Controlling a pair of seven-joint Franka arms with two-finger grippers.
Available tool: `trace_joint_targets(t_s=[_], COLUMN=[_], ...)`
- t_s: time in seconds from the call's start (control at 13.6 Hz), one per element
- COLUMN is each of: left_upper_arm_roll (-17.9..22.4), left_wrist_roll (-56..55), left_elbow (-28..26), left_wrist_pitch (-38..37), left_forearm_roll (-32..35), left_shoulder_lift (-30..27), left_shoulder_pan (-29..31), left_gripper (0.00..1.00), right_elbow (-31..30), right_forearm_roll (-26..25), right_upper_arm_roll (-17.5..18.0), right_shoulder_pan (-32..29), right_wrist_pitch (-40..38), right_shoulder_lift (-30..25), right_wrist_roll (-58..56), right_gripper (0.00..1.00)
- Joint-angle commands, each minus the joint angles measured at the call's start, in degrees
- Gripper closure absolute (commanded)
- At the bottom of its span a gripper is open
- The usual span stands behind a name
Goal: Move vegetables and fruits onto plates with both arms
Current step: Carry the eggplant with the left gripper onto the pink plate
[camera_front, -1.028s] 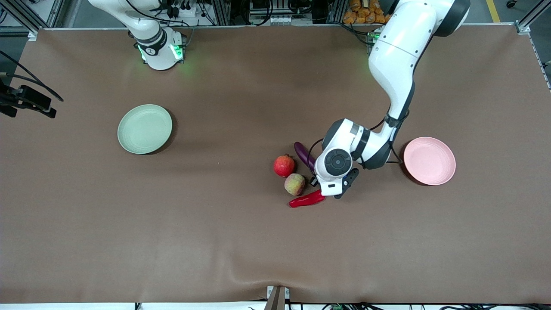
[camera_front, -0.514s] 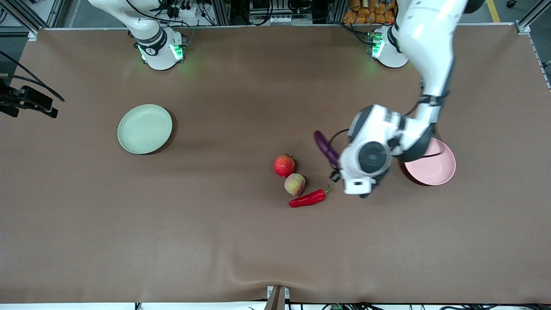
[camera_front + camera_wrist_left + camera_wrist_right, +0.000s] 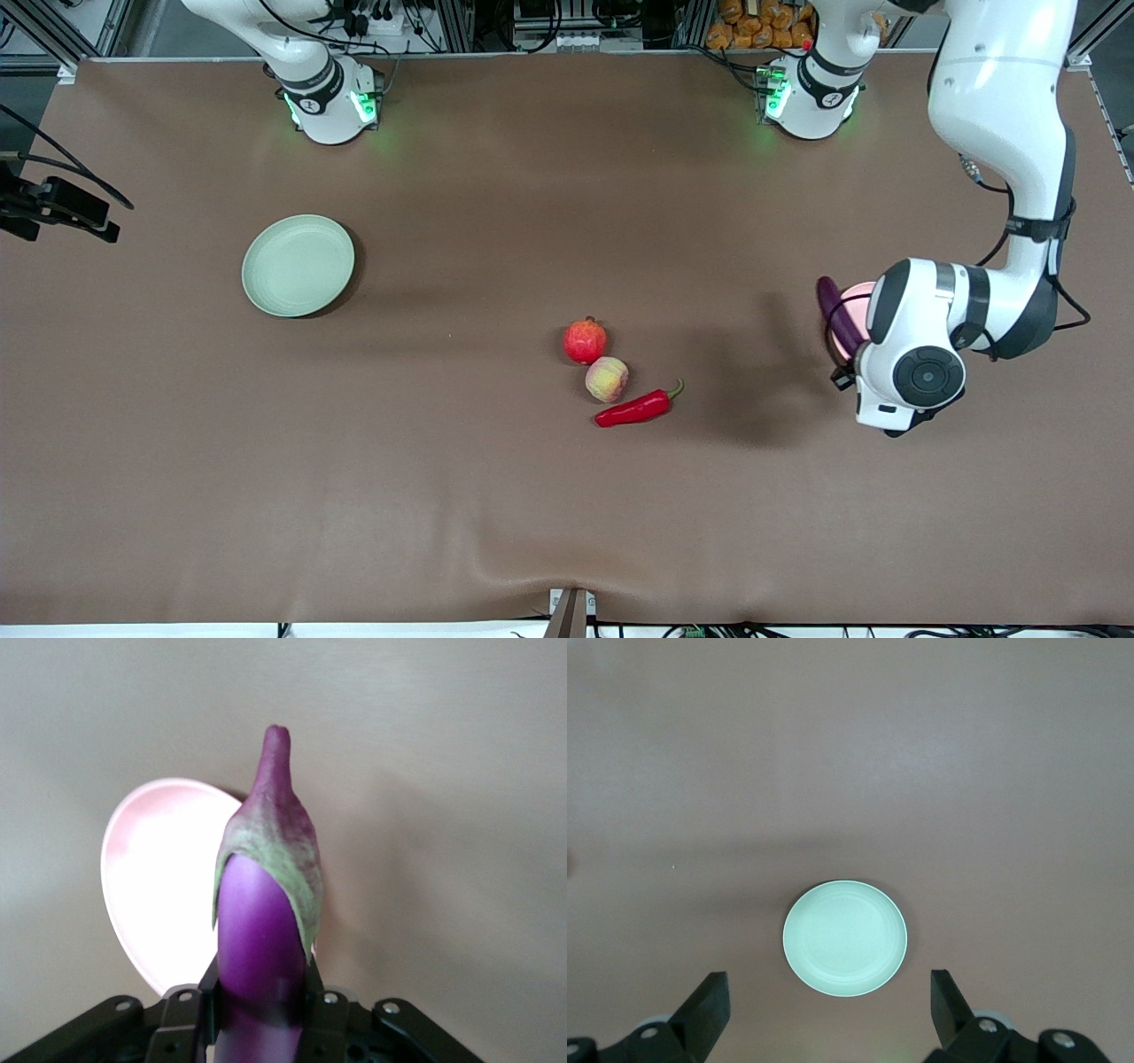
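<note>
Wide brown matte table covering (image 3: 496, 496) fills nearly the whole frame, with a slight wrinkle and bulge along its lower edge near centre. Soft dark shadow (image 3: 753, 372) lies on the cloth right of centre. Silver aluminium frame posts (image 3: 1094, 31) at the upper corners. Tangle of black cables and power strips (image 3: 567, 22) along the top edge. Orange packets (image 3: 753, 22) at upper right of centre. My open black right gripper with cables (image 3: 58, 208) at the left edge. Grey floor with a yellow line (image 3: 1014, 19), upper right.
</note>
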Motion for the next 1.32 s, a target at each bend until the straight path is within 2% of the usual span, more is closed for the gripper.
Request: trace_joint_targets(t_s=[0.0,0.51,0.88,1.1,1.17,1.25], left_upper_arm_roll=[-0.8,-0.9,-1.1,-1.1,-1.1,-1.1], left_wrist_roll=[3.9,12.0,12.0,12.0,12.0,12.0], left_elbow=[-6.3,-8.3,-9.5,-9.2,-9.2,-9.2], left_wrist_pitch=[4.3,4.3,4.4,5.3,5.6,5.6], left_forearm_roll=[3.7,3.7,3.7,3.7,3.7,3.7], left_shoulder_lift=[-2.4,-2.6,-1.9,-1.3,-1.1,-0.9], left_shoulder_pan=[3.4,9.9,9.8,9.4,9.3,9.2], left_gripper=[0.87,0.87,0.86,0.82,0.74,0.5], right_elbow=[0.5,0.5,0.5,0.5,0.5,0.5], right_forearm_roll=[0.8,0.8,0.8,0.8,0.8,0.8], right_upper_arm_roll=[0.3,0.4,0.4,0.4,0.4,0.4], right_shoulder_pan=[-0.6,-0.5,-0.4,-0.5,-0.5,-0.5], right_wrist_pitch=[-0.7,-0.7,-0.7,-0.7,-0.7,-0.7], right_shoulder_lift=[0.2,0.2,0.1,0.1,0.2,0.1], right_wrist_roll=[0.5,0.5,0.5,0.4,0.3,0.3], right_gripper=[0.0,0.0,0.0,0.0,0.0,0.0])
